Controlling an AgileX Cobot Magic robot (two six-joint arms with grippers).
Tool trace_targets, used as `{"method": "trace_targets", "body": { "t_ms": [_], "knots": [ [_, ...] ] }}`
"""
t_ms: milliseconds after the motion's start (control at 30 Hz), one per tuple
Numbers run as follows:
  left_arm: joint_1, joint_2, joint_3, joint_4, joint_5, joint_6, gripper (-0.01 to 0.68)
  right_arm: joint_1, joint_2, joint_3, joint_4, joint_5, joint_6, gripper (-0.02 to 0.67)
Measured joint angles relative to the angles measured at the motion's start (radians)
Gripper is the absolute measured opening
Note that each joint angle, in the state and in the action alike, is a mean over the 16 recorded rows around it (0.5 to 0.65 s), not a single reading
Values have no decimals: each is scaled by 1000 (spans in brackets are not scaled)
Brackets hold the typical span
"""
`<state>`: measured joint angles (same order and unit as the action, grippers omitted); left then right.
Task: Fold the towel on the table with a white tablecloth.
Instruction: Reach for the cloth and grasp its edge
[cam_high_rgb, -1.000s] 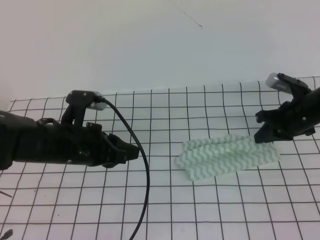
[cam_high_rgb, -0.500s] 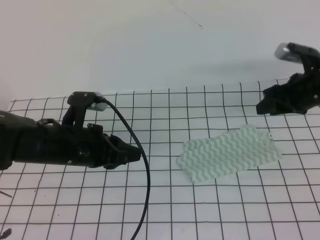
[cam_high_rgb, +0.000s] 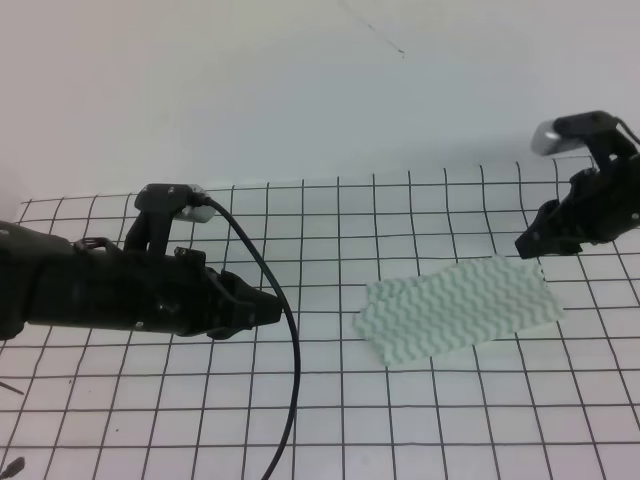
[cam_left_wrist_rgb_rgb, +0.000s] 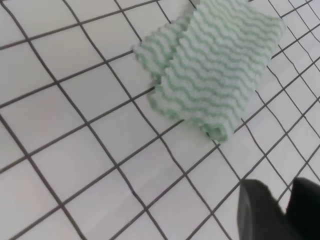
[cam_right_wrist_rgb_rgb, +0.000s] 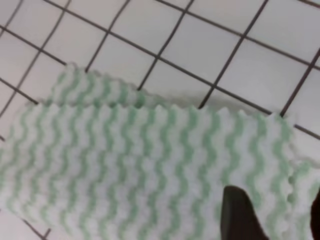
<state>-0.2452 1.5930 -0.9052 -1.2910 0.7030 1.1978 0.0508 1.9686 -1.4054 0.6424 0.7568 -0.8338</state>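
The towel (cam_high_rgb: 455, 305), mint-green and white with wavy stripes, lies folded and flat on the table's white tablecloth (cam_high_rgb: 450, 420), right of centre. My right gripper (cam_high_rgb: 530, 245) hovers just above the towel's far right corner, open and empty. In the right wrist view the towel (cam_right_wrist_rgb_rgb: 125, 165) fills the frame beneath the spread gripper (cam_right_wrist_rgb_rgb: 277, 220). My left gripper (cam_high_rgb: 270, 310) is shut and empty, about two grid squares left of the towel. The left wrist view shows the towel (cam_left_wrist_rgb_rgb: 215, 60) ahead of its fingertips (cam_left_wrist_rgb_rgb: 260, 210).
A black cable (cam_high_rgb: 290, 380) hangs from the left arm down to the front edge. A plain white wall (cam_high_rgb: 300, 90) rises behind the table. Grid cloth (cam_left_wrist_rgb_rgb: 75, 150) surrounds the towel on all sides.
My right gripper was low at the towel's right edge; it let go, rose, then settled slightly lower. The towel now lies flatter. The left arm has not moved.
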Motion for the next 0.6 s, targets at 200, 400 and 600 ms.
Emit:
{"method": "trace_targets", "body": {
  "t_ms": [200, 400, 600],
  "knots": [
    [0, 2, 0, 3, 1, -2, 137, 10, 70, -39, -33, 4, -20, 301],
    [0, 2, 0, 11, 5, -5, 137, 20, 127, -114, -57, 16, -14, 285],
    [0, 2, 0, 27, 8, -11, 137, 43, 182, -231, -128, 69, 19, 274]
  ]
}}
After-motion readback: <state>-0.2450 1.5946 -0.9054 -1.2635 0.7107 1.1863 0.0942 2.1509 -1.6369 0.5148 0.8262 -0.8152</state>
